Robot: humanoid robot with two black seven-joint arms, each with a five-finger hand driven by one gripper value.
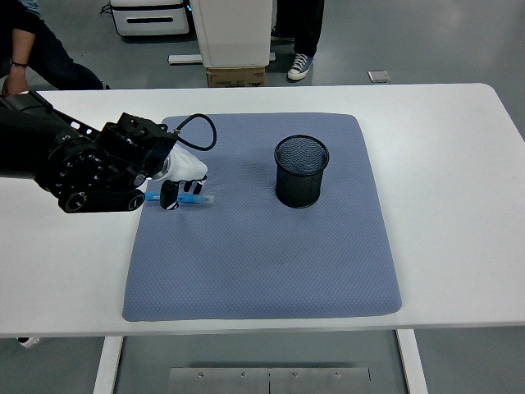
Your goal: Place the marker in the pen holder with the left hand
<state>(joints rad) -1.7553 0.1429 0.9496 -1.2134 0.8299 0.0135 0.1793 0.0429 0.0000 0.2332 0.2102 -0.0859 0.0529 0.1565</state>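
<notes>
On blue mat (262, 263): left hand (182, 182), fingers curled down over blue marker (199, 199) lying left-right, not visibly gripped; mesh pen holder (301, 171) well right.

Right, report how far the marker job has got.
Done: the left hand has reached the marker, which lies flat on the blue mat. In hand: its fingers are down over the marker's left part, closing on it, but the marker is not lifted. Left: grip it, lift it, carry it right to the black mesh pen holder, which stands upright and looks empty, and drop it in.
</notes>
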